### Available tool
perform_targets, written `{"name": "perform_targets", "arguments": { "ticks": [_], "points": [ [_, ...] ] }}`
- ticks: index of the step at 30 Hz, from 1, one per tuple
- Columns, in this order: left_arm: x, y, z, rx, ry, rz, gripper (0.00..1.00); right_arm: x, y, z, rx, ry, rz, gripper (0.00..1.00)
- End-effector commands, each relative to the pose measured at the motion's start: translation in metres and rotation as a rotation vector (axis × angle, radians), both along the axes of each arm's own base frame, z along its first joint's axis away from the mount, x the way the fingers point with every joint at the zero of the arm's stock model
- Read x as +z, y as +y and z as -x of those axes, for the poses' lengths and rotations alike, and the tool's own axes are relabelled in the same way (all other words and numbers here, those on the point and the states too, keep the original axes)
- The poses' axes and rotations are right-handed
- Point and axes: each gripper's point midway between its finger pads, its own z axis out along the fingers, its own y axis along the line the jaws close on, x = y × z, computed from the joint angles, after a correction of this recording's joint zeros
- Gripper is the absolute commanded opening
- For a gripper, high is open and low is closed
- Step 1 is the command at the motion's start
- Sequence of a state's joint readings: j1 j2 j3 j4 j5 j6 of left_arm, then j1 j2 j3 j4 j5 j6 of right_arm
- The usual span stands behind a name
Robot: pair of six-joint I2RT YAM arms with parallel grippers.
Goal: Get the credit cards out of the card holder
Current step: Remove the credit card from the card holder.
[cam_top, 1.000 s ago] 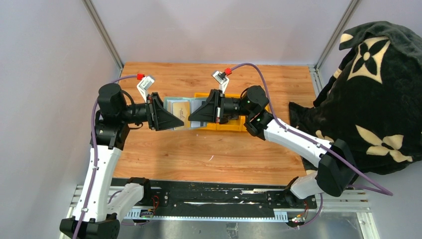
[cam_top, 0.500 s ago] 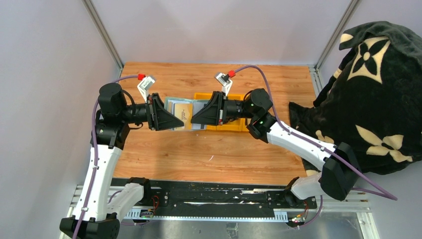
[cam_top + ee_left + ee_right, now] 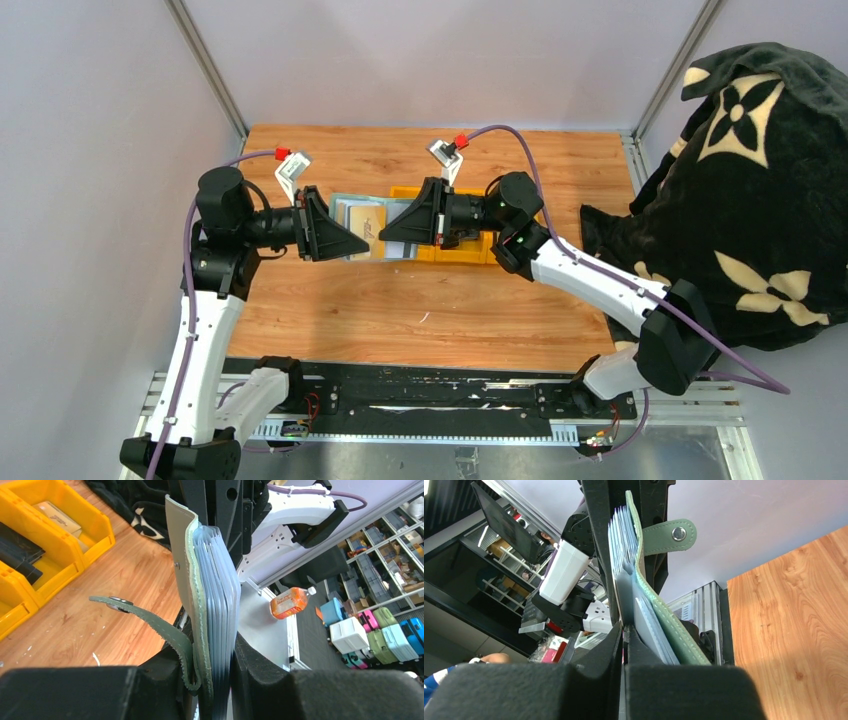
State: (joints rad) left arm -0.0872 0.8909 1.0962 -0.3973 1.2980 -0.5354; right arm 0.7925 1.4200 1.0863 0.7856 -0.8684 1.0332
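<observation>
Left gripper (image 3: 215, 680): jaws are clamping the holder (image 3: 210, 580) by one short end, squeezing the green cover and the fan of clear pockets between the fingers.
Right gripper (image 3: 623, 635): jaws are pinching almost closed on one thin leaf at the holder's opposite end. I cannot tell whether that leaf is a card or a sleeve.
Holder: is hanging in the air between the two grippers, above the table (image 3: 400, 310) and at the bin's left end. Its broad face is turning upward, showing a tan card (image 3: 362, 215).
Strap (image 3: 145, 617): is dangling unsnapped from the cover.
Bin: is holding loose cards (image 3: 56, 517), tan in one compartment, black in the next.
Blanket (image 3: 750, 200): is lying heaped at the table's right.
</observation>
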Motion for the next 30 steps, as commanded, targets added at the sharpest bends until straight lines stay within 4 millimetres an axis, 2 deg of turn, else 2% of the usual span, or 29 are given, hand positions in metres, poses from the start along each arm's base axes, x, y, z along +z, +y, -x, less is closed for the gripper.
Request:
{"name": "perform_targets", "arguments": {
  "ticks": [1, 6, 12, 19, 21, 22, 26, 30],
  "points": [
    [0.019, -0.001, 0.014, -0.051, -0.062, 0.017, 0.25, 0.013, -0.001, 0.002, -0.005, -0.039, -0.024, 0.0],
    [0.023, -0.001, 0.016, -0.055, -0.069, 0.019, 0.25, 0.009, -0.017, 0.004, -0.02, -0.059, -0.027, 0.0],
    [0.029, -0.001, 0.012, -0.036, -0.08, 0.018, 0.25, -0.003, -0.04, -0.008, -0.088, -0.033, -0.008, 0.0],
    [0.026, -0.001, -0.003, 0.031, -0.082, 0.006, 0.25, -0.007, -0.069, -0.019, -0.145, -0.017, -0.006, 0.0],
    [0.019, 0.002, -0.014, 0.092, -0.105, -0.03, 0.21, -0.008, -0.077, -0.024, -0.168, -0.011, 0.001, 0.0],
    [0.013, 0.006, -0.022, 0.142, -0.115, -0.067, 0.22, -0.011, -0.081, -0.028, -0.187, 0.001, 0.006, 0.0],
    [-0.02, 0.028, -0.057, 0.328, -0.143, -0.261, 0.22, -0.021, -0.096, -0.045, -0.244, 0.046, 0.022, 0.0],
    [-0.047, 0.054, -0.081, 0.465, -0.177, -0.435, 0.18, -0.043, -0.106, -0.064, -0.294, 0.099, 0.076, 0.0]
  ]
}}
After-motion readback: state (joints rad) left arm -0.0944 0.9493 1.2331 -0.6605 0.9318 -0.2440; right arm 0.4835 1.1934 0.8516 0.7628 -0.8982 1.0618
